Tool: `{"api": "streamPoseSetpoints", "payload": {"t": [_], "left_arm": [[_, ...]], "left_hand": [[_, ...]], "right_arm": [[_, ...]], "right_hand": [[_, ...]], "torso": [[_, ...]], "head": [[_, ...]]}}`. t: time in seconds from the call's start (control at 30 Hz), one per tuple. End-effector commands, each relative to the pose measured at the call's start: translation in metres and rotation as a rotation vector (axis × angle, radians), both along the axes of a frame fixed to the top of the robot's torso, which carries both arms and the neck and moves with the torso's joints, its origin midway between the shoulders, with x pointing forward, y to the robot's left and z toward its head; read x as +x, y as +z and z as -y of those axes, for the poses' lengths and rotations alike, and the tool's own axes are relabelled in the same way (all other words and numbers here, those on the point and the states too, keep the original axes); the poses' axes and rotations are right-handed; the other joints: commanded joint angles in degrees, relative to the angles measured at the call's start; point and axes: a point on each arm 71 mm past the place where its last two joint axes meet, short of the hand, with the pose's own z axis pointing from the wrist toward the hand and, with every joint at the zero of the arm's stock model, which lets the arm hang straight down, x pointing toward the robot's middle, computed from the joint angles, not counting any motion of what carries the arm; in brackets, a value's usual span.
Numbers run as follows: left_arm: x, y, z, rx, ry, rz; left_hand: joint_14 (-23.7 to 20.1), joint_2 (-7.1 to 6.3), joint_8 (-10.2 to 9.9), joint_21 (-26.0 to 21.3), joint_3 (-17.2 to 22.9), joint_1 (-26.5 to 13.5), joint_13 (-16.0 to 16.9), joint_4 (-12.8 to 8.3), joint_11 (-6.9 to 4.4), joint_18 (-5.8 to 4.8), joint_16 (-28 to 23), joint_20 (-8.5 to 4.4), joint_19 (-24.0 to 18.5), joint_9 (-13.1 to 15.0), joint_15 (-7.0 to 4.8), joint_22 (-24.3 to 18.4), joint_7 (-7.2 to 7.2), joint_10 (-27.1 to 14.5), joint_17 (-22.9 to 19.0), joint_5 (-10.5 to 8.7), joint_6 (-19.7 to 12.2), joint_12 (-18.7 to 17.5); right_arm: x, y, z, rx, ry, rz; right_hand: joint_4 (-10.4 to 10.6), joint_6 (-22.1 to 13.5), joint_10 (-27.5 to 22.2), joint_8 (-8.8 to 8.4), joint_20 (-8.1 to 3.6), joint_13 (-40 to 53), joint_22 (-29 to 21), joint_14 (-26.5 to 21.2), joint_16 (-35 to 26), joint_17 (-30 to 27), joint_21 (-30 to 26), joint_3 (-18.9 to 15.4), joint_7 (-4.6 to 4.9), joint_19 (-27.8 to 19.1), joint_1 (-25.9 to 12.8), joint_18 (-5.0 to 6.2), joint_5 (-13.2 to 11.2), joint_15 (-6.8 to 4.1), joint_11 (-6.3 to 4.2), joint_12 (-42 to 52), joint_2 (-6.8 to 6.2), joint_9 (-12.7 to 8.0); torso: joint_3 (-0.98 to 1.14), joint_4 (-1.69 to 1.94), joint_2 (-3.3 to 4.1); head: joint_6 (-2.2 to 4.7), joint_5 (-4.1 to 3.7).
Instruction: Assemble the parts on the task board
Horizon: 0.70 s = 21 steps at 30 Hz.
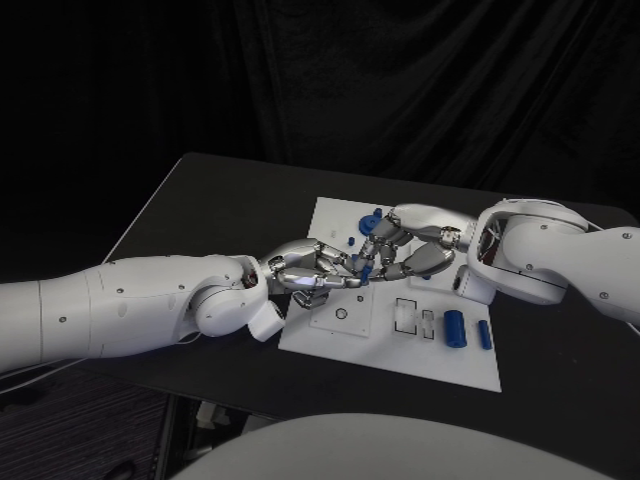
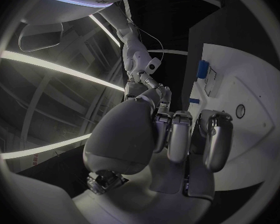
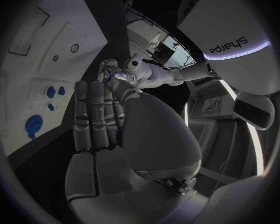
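Note:
The white task board (image 1: 371, 345) lies in the middle of the black table. Both hands meet above its middle. My left hand (image 1: 313, 268) has its fingers (image 2: 177, 134) curled in, and a small blue part shows at their tips. My right hand (image 1: 404, 250) reaches toward it, its fingers (image 3: 96, 114) lying straight and side by side. The same small blue part (image 1: 363, 268) shows between the two hands at the right fingertips; I cannot tell whether it is pinched. A round blue part (image 1: 372, 215) (image 3: 34, 125) sits at the board's far side. Two blue cylinders (image 1: 454, 328) lie at its near right.
The board has a round hole (image 1: 340, 313) (image 2: 240, 111) and rectangular slots (image 1: 407, 314) near its front. Small blue pegs (image 3: 51, 92) stand by the round part. Bare black table (image 1: 205, 210) stretches to the board's left and far side.

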Motion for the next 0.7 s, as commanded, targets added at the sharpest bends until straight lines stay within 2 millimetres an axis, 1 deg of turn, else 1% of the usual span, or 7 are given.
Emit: {"api": "streamPoseSetpoints", "payload": {"t": [0.03, 0.33, 0.4, 0.43, 0.47, 0.53, 0.7], "left_arm": [[-0.0002, 0.0021, 0.0026, -0.021, -0.011, -0.004], [0.0006, 0.0013, 0.0016, -0.014, -0.007, -0.006], [0.0009, 0.0009, 0.0012, -0.01, -0.005, -0.007], [0.001, 0.0006, 0.0009, -0.007, -0.004, -0.009], [0.0011, 0.0004, 0.0008, -0.005, -0.004, -0.01], [0.0014, 0.0, 0.0004, -0.001, -0.002, -0.012], [0.0021, -0.0011, -0.0019, 0.011, 0.004, -0.016]], "left_hand": [[6.1, -0.05, 0.2, 0.2, 0.4, 0.1, 15.0, -0.1, -1.39, -0.79, 0.2, -0.05, 6.1, 11.0, -0.07, 15.1, -0.42, 8.0, 15.1, 0.24, -0.1, 0.1], [6.1, -0.11, 0.3, 0.2, 0.6, -0.1, 15.0, 0.0, -1.37, -0.79, 0.2, -0.03, 6.1, 11.2, -0.04, 15.1, -0.39, 8.0, 15.1, 0.09, -0.3, 0.1], [6.1, -0.3, 0.5, 0.2, 1.0, -0.4, 15.0, 0.2, -1.33, -0.79, 0.2, 0.04, 6.1, 11.7, -0.02, 15.1, -0.37, 8.0, 15.1, -1.01, -0.7, 0.1], [6.1, -0.42, 0.1, 0.1, 1.0, -1.0, 15.0, 0.8, -1.17, -0.77, 0.2, 0.15, 6.0, 11.8, 0.08, 15.1, -0.17, 8.0, 15.1, -3.14, -2.1, 0.1], [6.1, -0.43, -0.3, 0.0, 0.9, -1.2, 15.0, 0.9, -1.08, -0.73, 0.2, 0.17, 5.9, 11.7, 0.16, 15.0, -0.03, 8.0, 15.1, -3.67, -2.8, 0.1], [6.1, -0.72, -3.4, -0.8, 0.4, -2.3, 15.0, 2.4, -0.17, -0.42, 0.2, 0.71, 4.8, 9.7, 0.85, 14.6, 1.08, 8.0, 15.1, -6.02, -6.5, 0.1], [6.1, -2.37, -8.4, -1.7, -1.4, -3.3, 15.0, 4.6, 0.56, -0.11, 0.2, 1.6, 3.8, 4.8, 1.6, 14.1, 2.28, 8.0, 15.1, -8.39, -10.8, 0.1]], "right_arm": [[-0.0007, -0.0031, -0.0002, -0.015, -0.011, -0.003], [-0.0003, -0.0038, 0.0019, -0.019, -0.021, -0.003], [-0.0001, -0.0037, 0.0027, -0.02, -0.024, 0.001], [0.0, -0.0036, 0.0034, -0.021, -0.026, 0.006], [0.0001, -0.0035, 0.0038, -0.022, -0.028, 0.009], [0.0003, -0.0033, 0.0049, -0.022, -0.033, 0.015], [0.0012, -0.0031, 0.0081, -0.027, -0.046, 0.027]], "right_hand": [[0.0, 0.5, 0.6, 0.37, -0.39, -0.1, -0.2, 0.1, 0.3, -0.2, -0.5, -0.5, -0.15, 0.2, -0.1, 0.67, -0.6, -0.41, -0.05, 0.2, 0.63, 0.3], [-0.1, 1.2, 1.6, 0.93, -0.61, -0.4, -0.6, 0.3, 0.3, -0.6, -1.0, -0.9, -0.52, 0.7, -0.2, 0.68, -1.2, -0.69, -0.44, 0.4, 0.84, 1.0], [-0.2, 1.5, 2.1, 1.16, -0.72, -0.5, -0.7, 0.4, 0.2, -0.8, -1.2, -1.1, -0.65, 0.8, -0.2, 0.69, -1.3, -0.81, -0.6, 0.4, 0.84, 1.2], [-0.2, 1.7, 2.2, 1.26, -0.76, -0.5, -0.7, 0.5, 0.2, -0.8, -1.3, -1.1, -0.7, 0.9, -0.2, 0.69, -1.3, -0.86, -0.66, 0.4, 0.85, 1.3], [-0.2, 1.7, 2.3, 1.28, -0.78, -0.5, -0.7, 0.5, 0.2, -0.8, -1.3, -1.1, -0.72, 1.0, -0.2, 0.69, -1.3, -0.88, -0.68, 0.4, 0.85, 1.3], [-0.2, 1.9, 2.6, 1.4, -0.85, -0.6, -0.8, 0.6, 0.2, -1.0, -1.5, -1.2, -0.8, 1.1, -0.2, 0.69, -1.3, -0.95, -0.76, 0.4, 0.81, 1.5], [-0.3, 2.1, 3.0, 1.58, -1.0, -0.8, -1.0, 0.9, 0.2, -1.2, -1.7, -1.4, -0.93, 1.4, -0.2, 0.69, -1.3, -1.12, -0.93, 0.2, 0.77, 1.7]], "torso": [[0.01, -0.03, -0.02], [0.01, 0.02, -0.01], [0.02, 0.02, -0.01], [0.02, 0.04, -0.02], [0.02, 0.03, -0.04], [0.02, 0.02, -0.03], [-0.01, 0.0, -0.02]], "head": [[-0.01, 0.1], [-0.01, 0.02], [-0.01, 0.04], [-0.01, 0.08], [-0.01, 0.12], [-0.01, 0.13], [-0.01, 0.31]]}}
